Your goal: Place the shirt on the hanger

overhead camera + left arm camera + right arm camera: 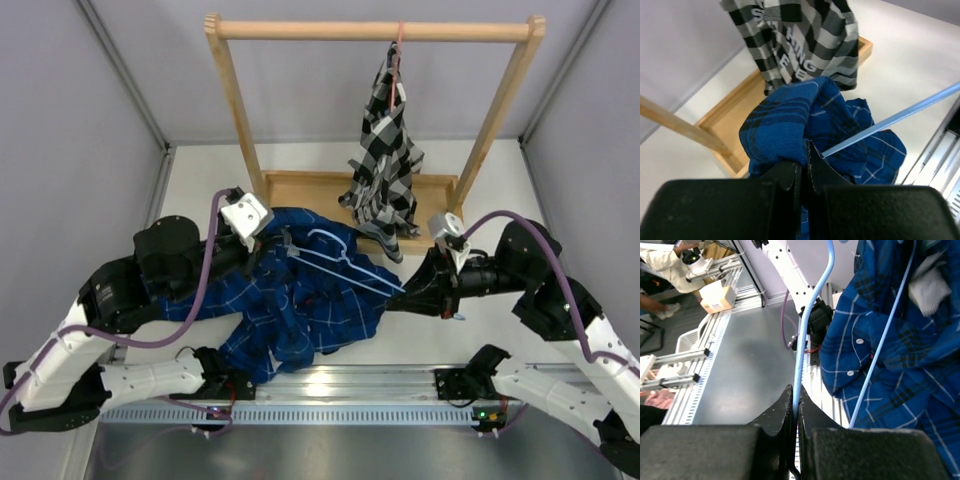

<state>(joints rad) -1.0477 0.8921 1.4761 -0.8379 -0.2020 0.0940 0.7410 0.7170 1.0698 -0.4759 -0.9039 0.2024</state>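
Shirt (300, 305) hangs bunched from the left gripper, left of centre, its near edge at the front rail (330, 388). The rack base (300, 186) and a hanging checked shirt (385, 165) stand just behind it. Hanger (345, 262) is held up at the shirt, its long axis running diagonally between the grippers. Left gripper (804, 155) pinches a shirt fold. Right gripper (796, 400) is clamped on the hanger wire. Bare table lies right of the shirt. Both arms reach inward with forearms low.

"HING" on checked shirt (805, 45)
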